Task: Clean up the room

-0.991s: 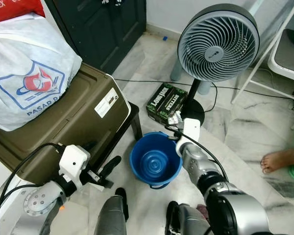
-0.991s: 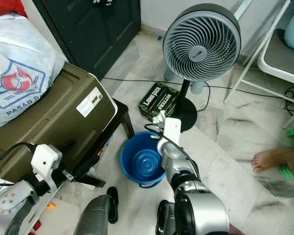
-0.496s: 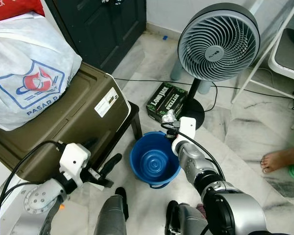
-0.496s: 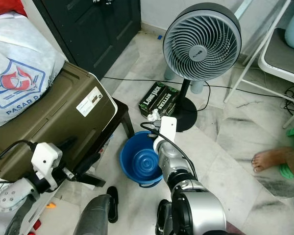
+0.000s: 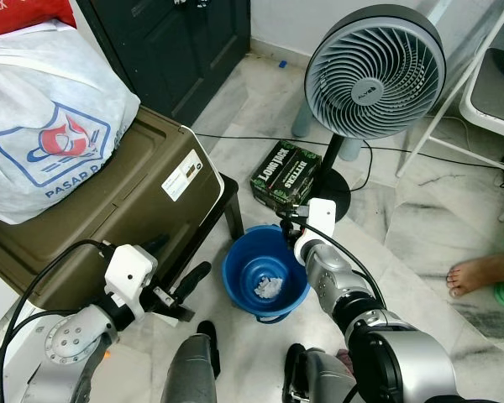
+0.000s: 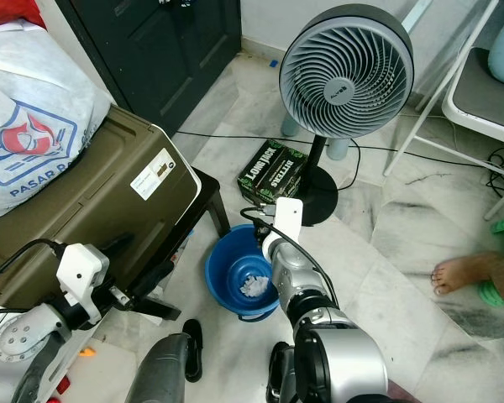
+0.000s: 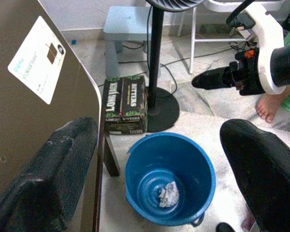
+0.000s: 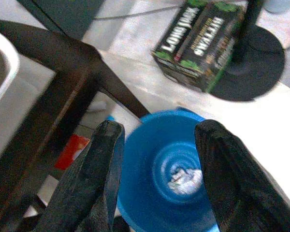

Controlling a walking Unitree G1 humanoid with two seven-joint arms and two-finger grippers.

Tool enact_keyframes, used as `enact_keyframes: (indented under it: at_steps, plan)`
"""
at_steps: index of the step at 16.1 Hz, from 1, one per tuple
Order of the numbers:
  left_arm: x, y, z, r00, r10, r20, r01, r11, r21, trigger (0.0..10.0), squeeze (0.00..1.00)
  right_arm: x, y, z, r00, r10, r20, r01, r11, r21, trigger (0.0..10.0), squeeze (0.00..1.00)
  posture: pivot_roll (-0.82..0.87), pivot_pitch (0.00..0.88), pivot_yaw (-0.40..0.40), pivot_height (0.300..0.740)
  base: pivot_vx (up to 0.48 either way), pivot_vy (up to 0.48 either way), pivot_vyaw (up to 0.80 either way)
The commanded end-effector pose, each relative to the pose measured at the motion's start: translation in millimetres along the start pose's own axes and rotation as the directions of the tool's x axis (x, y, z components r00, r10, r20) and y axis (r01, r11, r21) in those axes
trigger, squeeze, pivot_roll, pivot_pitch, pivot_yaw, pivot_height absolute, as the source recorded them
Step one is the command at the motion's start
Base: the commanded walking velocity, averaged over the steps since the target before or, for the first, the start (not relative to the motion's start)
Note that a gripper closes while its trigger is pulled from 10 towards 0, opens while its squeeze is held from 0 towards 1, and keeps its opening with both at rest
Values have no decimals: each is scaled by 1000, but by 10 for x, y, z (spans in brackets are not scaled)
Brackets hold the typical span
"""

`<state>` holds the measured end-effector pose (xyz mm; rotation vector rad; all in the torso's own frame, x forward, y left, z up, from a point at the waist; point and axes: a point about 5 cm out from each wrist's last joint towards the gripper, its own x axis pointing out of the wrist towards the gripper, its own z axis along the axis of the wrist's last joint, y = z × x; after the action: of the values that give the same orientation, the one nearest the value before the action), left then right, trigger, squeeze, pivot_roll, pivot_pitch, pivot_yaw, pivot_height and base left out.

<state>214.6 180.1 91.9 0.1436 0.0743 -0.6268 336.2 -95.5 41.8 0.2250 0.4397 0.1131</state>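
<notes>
Blue bucket (image 5: 264, 280) stood upright on the marble floor (image 5: 420, 227), mouth up, beside the stool leg (image 5: 233, 217). A crumpled white paper wad (image 5: 268, 287) lay at its bottom centre, no clear long axis. Right gripper (image 8: 157, 159) hung over the bucket rim, fingers spread, empty. Left gripper (image 7: 159, 159) was also spread, empty, near the olive storage box (image 5: 134, 210).

Paper wad released into bucket.
The right gripper (image 8: 154, 159) parted its fingers above the blue bucket (image 5: 235, 277); the crumpled white paper (image 5: 269, 287) it had carried dropped to the bucket's floor, near its centre.
</notes>
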Motion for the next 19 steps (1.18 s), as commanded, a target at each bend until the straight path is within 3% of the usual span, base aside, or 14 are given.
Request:
enact_keyframes:
  at_steps: [1,3,5,8,10,12,14,15,17,19]
  plan:
    - [-21,1,-38,1000,5,-13,-5,1000,0,10000,0,1,71,34,999,42,29,-43,999,17,10000,1000,249,287,33,740,0,0,0]
    - [51,-17,-11,1000,-12,12,12,999,-32,10000,0,-31,88,83,991,104,87,-101,994,-37,10000,1000,213,266,23,740,0,0,0]
    - [190,-70,371,992,-43,118,47,998,-37,10000,0,-202,13,76,971,180,160,-160,978,-131,10000,1000,156,241,3,740,0,0,0]
    - [357,-138,593,976,-47,215,64,995,-77,10000,0,-469,-269,0,976,129,176,-108,986,-127,10000,1000,94,209,-24,740,0,0,0]
    - [486,-177,771,962,-35,270,74,988,-135,10000,0,-740,-476,33,969,87,230,-55,988,-141,10000,1000,59,181,-35,740,0,0,0]
    - [565,-101,739,966,31,257,8,988,-151,10000,0,-866,-556,87,962,58,265,-10,984,-181,10000,1000,14,143,-41,740,0,0,0]
    - [575,108,531,963,198,184,-179,977,-115,10000,0,-957,-545,166,954,51,295,14,977,-212,10000,1000,-22,123,-51,740,0,0,0]
    - [551,160,455,960,228,161,-214,972,-97,10000,0,-984,-531,189,950,55,307,12,977,-212,10000,1000,-27,120,-53,740,0,0,0]
    - [465,313,297,931,346,117,-337,937,-93,10000,0,-1124,-443,189,941,128,315,-40,962,-271,10000,1000,-41,96,-51,740,0,0,400]
    - [459,381,270,899,421,123,-413,907,-84,10000,0,-1172,-410,110,949,145,281,-73,965,-251,10000,1000,-46,83,-43,740,0,0,800]
